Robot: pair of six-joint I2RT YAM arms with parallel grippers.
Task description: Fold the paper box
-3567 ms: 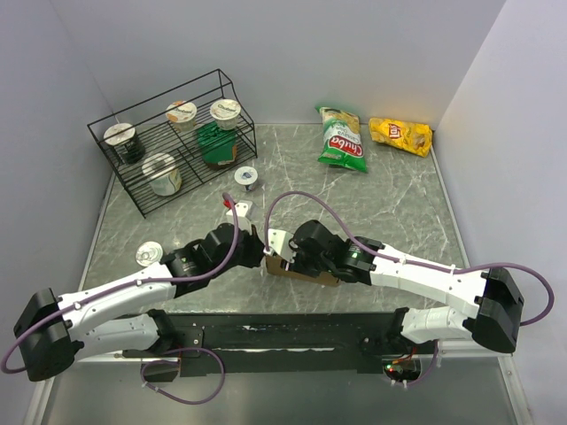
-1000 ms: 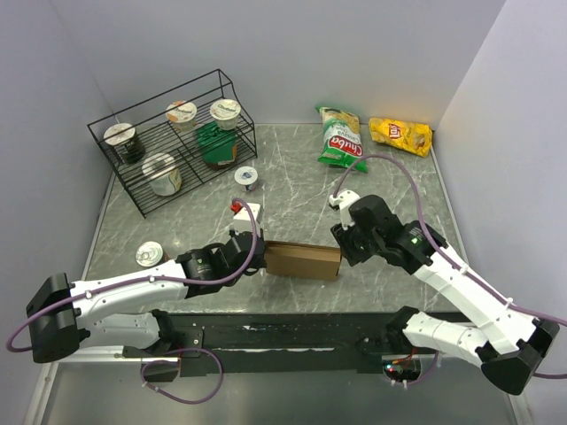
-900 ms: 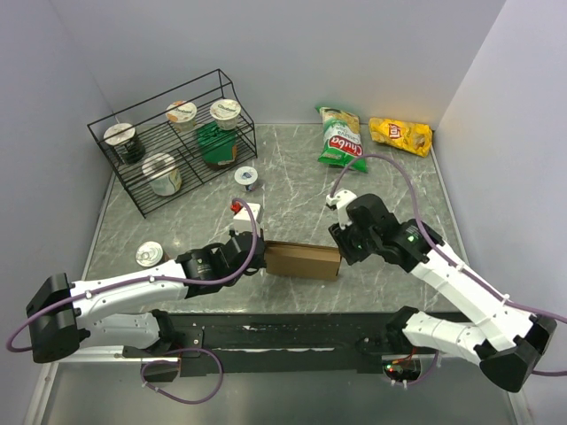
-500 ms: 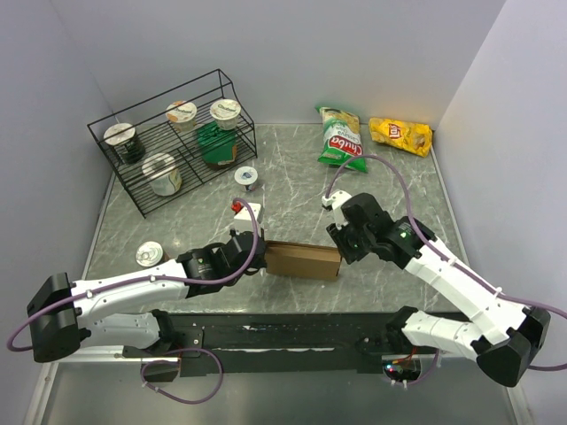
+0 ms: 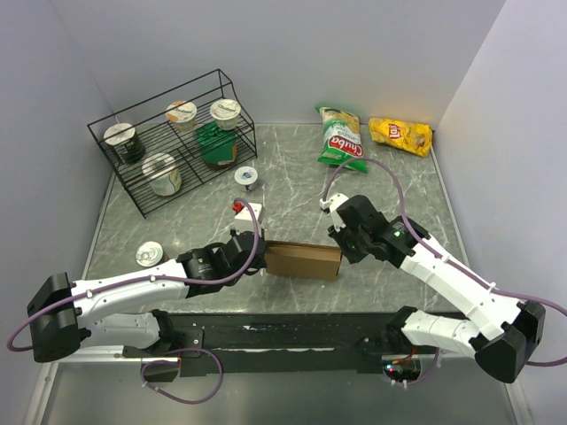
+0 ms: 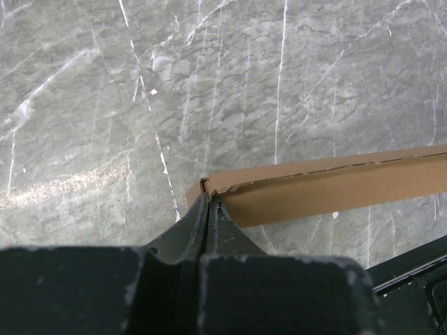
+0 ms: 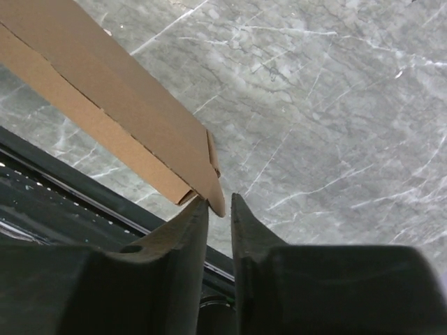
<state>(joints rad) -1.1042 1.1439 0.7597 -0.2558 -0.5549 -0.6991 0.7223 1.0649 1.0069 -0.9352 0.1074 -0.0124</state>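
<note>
Top external view: the left hand is clenched on the left end corner of the paper box. The box is held above the table near the front edge, its long axis running left to right. The right hand meets the right end, fingers slightly parted around that corner. Since a second earlier the box is unmoved; the right wrist has edged leftward.

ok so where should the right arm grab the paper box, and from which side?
Probably the free right-end corner of the paper box, coming in from the right along its length. The box is opened out, long axis left to right, and the left gripper is shut on the opposite end. That corner is a thin edge suited to narrow jaws. The right gripper straddles it, jaws slightly apart.
</note>
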